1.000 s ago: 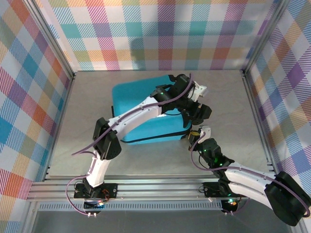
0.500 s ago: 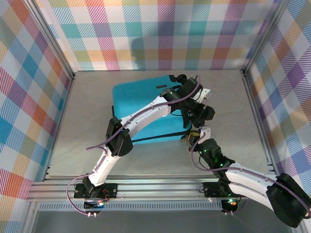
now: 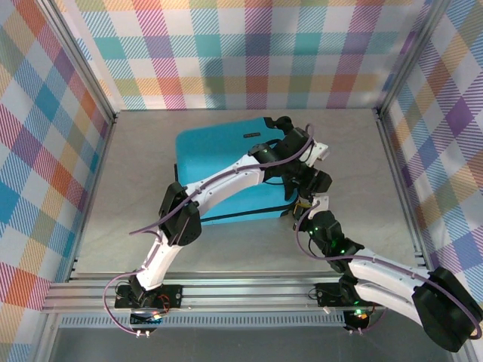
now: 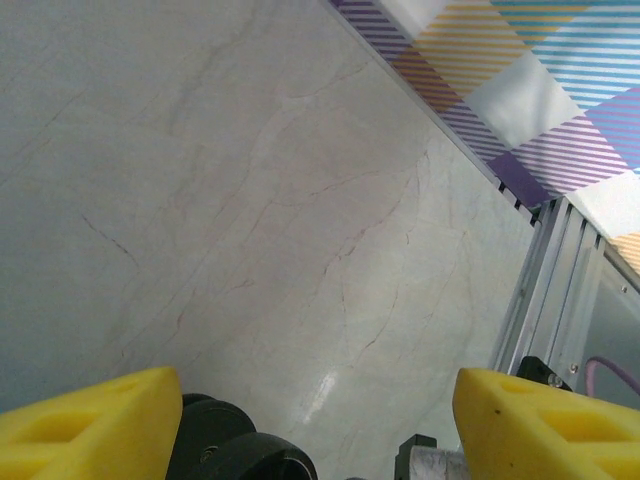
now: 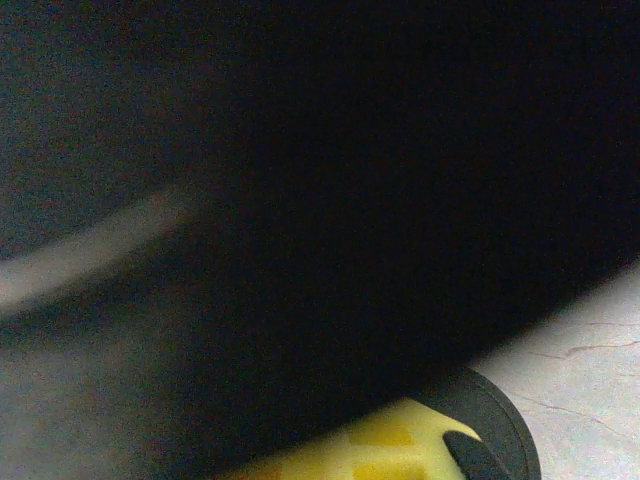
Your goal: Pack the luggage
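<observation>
The luggage (image 3: 215, 158), a turquoise hard-shell suitcase, lies closed and flat in the middle of the table. My left arm reaches across its lid to its right end, where my left gripper (image 3: 311, 169) hangs open. In the left wrist view its yellow fingers (image 4: 90, 420) stand wide apart over bare table, with the black wheels (image 4: 232, 452) next to the left one. My right gripper (image 3: 305, 206) is shut and low at the suitcase's near right corner. In the right wrist view a dark blurred surface lies close above a yellow finger (image 5: 385, 445), and a black wheel (image 5: 497, 425) is beside it.
Plaid walls and aluminium frame posts (image 3: 398, 143) enclose the grey marble table (image 3: 128, 188). A rail (image 3: 226, 290) runs along the near edge by the arm bases. In the left wrist view the right-hand frame post (image 4: 545, 300) is close.
My left arm has swung its elbow to the right and its gripper has shifted a little along the suitcase's right end. The right gripper has hardly moved.
</observation>
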`<control>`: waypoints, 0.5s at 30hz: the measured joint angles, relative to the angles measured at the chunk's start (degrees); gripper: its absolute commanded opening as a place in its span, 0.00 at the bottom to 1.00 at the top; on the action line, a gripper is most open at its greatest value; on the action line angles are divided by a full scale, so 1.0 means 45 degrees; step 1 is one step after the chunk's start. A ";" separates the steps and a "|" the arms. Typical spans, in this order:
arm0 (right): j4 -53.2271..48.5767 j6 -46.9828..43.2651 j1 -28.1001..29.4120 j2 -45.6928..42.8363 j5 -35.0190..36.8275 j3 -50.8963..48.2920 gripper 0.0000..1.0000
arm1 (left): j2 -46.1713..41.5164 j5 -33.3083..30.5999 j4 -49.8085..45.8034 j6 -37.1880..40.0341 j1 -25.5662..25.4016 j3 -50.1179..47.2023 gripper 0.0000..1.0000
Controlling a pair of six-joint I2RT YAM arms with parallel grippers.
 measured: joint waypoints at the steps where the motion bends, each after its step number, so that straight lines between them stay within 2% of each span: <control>1: -0.0097 0.0097 -0.0024 0.0024 0.0005 0.0073 0.00 | -0.0063 -0.0005 0.0131 0.0063 0.0000 -0.0131 0.71; 10: -0.0597 0.1122 -0.0199 0.0680 0.0238 0.0709 0.00 | -0.0869 0.0316 0.1739 0.0345 0.0097 -0.1753 0.68; 15: 0.0238 0.1137 -0.0223 0.0597 -0.0306 0.0267 0.00 | -0.1715 0.0986 0.2958 0.0675 0.0393 -0.3337 0.66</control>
